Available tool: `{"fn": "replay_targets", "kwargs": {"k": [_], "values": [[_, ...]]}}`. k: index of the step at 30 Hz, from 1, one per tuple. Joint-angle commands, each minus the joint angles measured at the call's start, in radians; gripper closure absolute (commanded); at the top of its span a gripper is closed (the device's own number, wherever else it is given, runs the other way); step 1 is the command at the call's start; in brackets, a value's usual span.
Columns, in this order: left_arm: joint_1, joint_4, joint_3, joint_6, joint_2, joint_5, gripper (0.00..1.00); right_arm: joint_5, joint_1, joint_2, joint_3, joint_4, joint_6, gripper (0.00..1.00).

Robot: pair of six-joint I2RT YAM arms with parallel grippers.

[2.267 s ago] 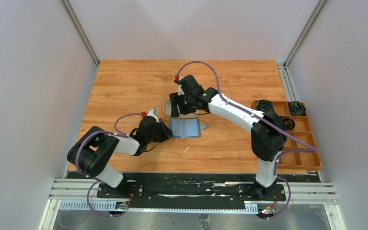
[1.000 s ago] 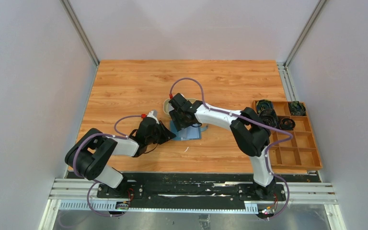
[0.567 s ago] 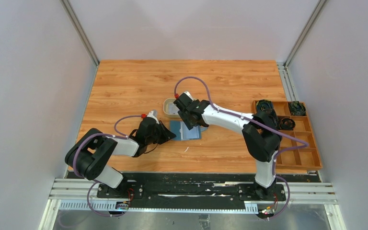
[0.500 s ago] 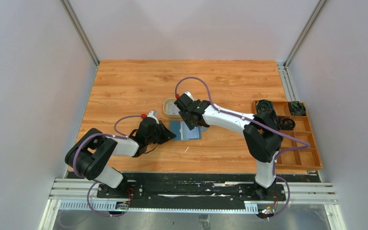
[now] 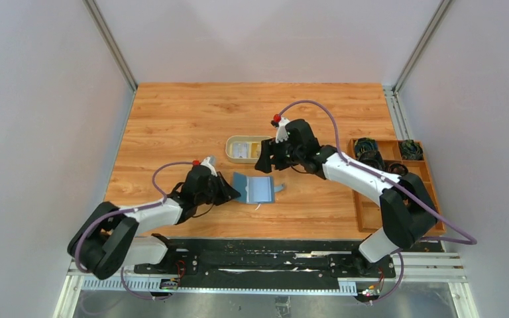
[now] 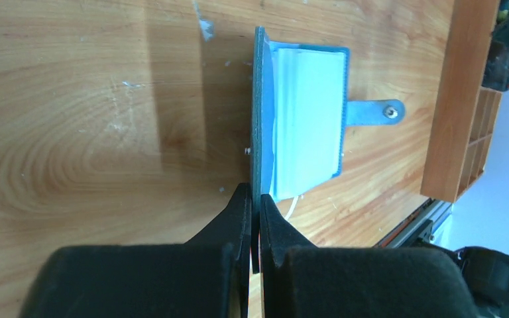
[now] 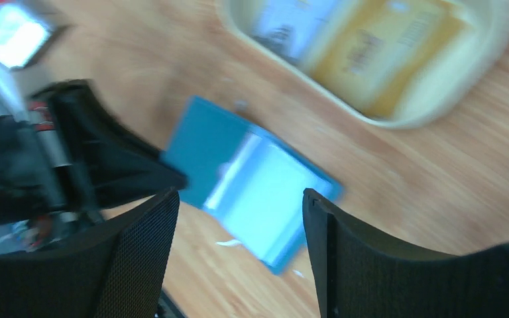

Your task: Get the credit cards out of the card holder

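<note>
The teal-blue card holder [image 5: 257,189] lies open on the table, pale blue inside, its tab [image 6: 372,111] pointing right. My left gripper [image 5: 232,194] is shut on the holder's left flap [image 6: 259,126], which stands up on edge in the left wrist view. My right gripper [image 5: 264,159] is open and empty, hovering between the holder and the right end of the tan tray [image 5: 229,147]. A pale whitish card [image 7: 291,26] and a yellow card [image 7: 384,46] lie in the tray [image 7: 437,109]. The holder [image 7: 265,192] also shows between the right gripper's fingers [image 7: 139,258], well below them.
A brown compartmented wooden box [image 5: 431,199] with dark cable bundles stands at the table's right edge; its edge shows in the left wrist view [image 6: 464,99]. Grey walls close in left and right. Bare wood lies behind the tray.
My right gripper has left the holder and swung back and right, beside the tray. The yellow card now shows in the tray. My left gripper has drawn the holder a little nearer.
</note>
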Motion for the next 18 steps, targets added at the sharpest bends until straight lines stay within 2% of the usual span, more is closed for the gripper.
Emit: {"fn": "replay_targets", "kwargs": {"k": [1,5,8,18], "values": [[-0.011,-0.144,0.001,0.050,-0.133,0.038,1.00,-0.363,-0.003,-0.017,-0.064,0.298,0.143,0.28],[-0.011,-0.146,0.018,0.057,-0.257,0.066,1.00,-0.521,-0.037,0.026,-0.147,0.653,0.396,0.30],[-0.010,-0.145,0.034,0.053,-0.339,0.074,1.00,-0.578,-0.049,0.054,-0.183,0.849,0.529,0.31],[-0.010,-0.147,0.091,0.025,-0.504,0.046,1.00,-0.571,-0.074,0.021,-0.304,1.088,0.679,0.32]]}}
